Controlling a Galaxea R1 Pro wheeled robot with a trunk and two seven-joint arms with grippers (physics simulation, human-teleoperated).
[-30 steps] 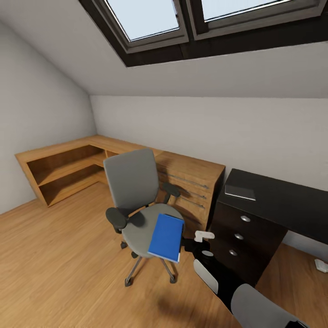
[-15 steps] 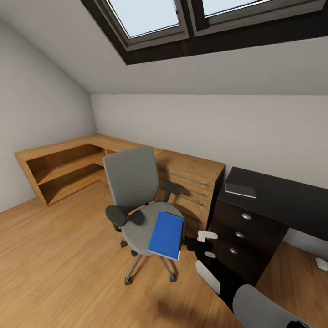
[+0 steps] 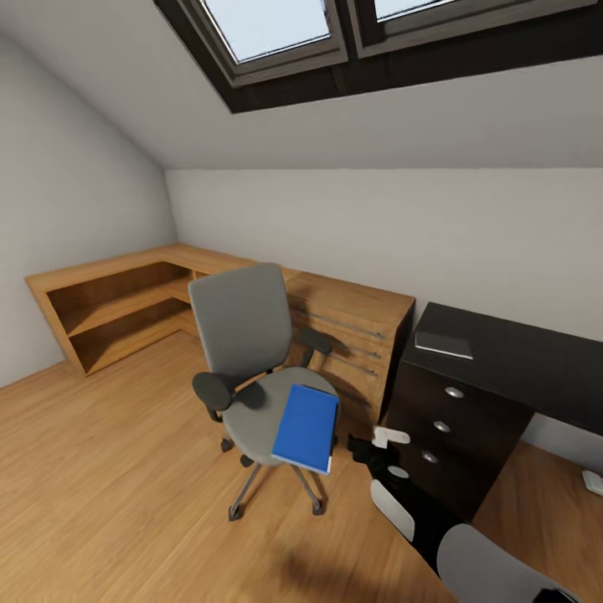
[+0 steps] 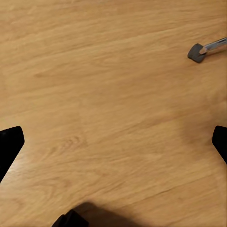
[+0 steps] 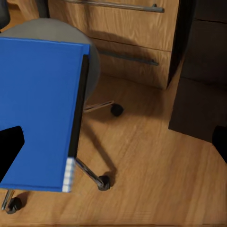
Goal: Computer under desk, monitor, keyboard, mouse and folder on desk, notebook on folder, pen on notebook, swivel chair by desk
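Light wood floor point(image 4: 109, 94), left gripper point(image 4: 113, 142) jaws spread wide, swivel chair point(image 4: 207, 49) caster at one corner

Worktop point(image 3: 536, 360) cut off at right edge; small white thing point(image 3: 593, 481) on floor half out of frame, too small to identify. Right pincer point(image 5: 113, 142) fingertips clipped.

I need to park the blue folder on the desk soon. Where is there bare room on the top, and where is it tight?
The desk top looks bare from the notebook at its near corner back toward the wall. It is tight low down, where the right gripper sits between the swivel chair, with the folder overhanging its seat, and the drawers.
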